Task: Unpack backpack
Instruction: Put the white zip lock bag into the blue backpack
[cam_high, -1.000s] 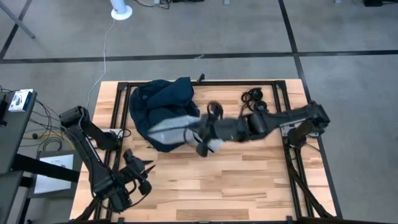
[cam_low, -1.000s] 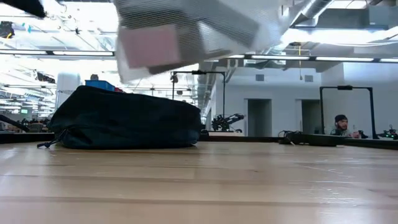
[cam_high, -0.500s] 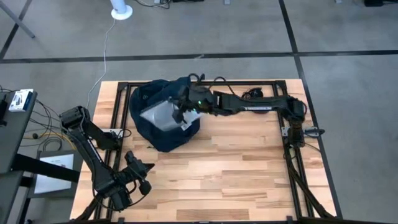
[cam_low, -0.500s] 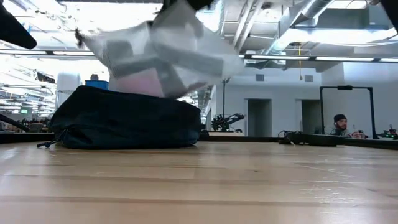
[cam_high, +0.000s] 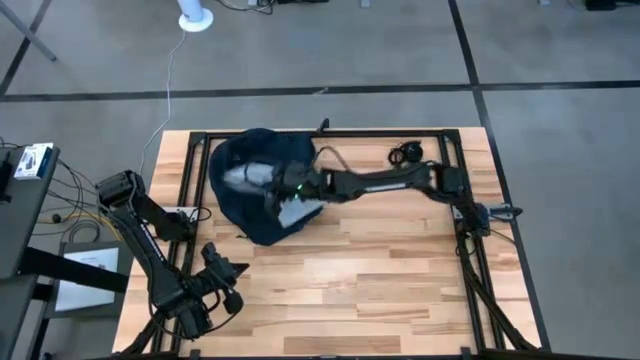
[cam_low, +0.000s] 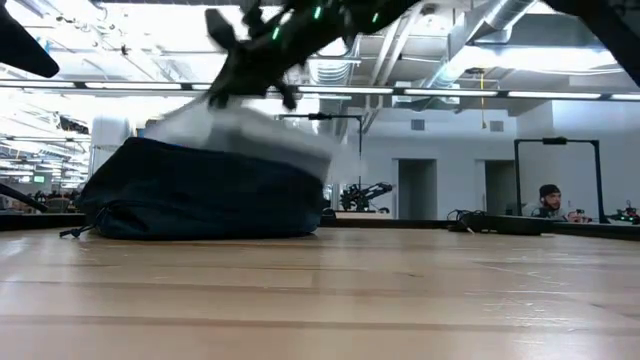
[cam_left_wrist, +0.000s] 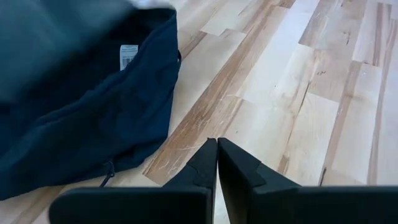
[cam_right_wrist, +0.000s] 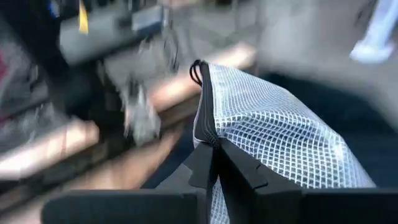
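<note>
The backpack (cam_low: 200, 192) lies on the table (cam_low: 330, 290). A blurred whitish pouch (cam_low: 240, 135) hangs just over it, under a dark arm (cam_low: 300, 30).

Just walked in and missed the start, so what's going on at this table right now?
The right gripper is stretched out over the backpack, shut on a clear mesh-patterned pouch held at the bag's top. The left gripper waits shut near the table's front left corner, handling nothing.

You have one backpack (cam_high: 255, 190) on the table (cam_high: 380, 270), and one mesh zip pouch (cam_right_wrist: 273, 134) over it. Two arms: one right gripper (cam_right_wrist: 214, 165), one left gripper (cam_left_wrist: 216, 163). One cable coil (cam_high: 408, 153) lies at one o'clock.
</note>
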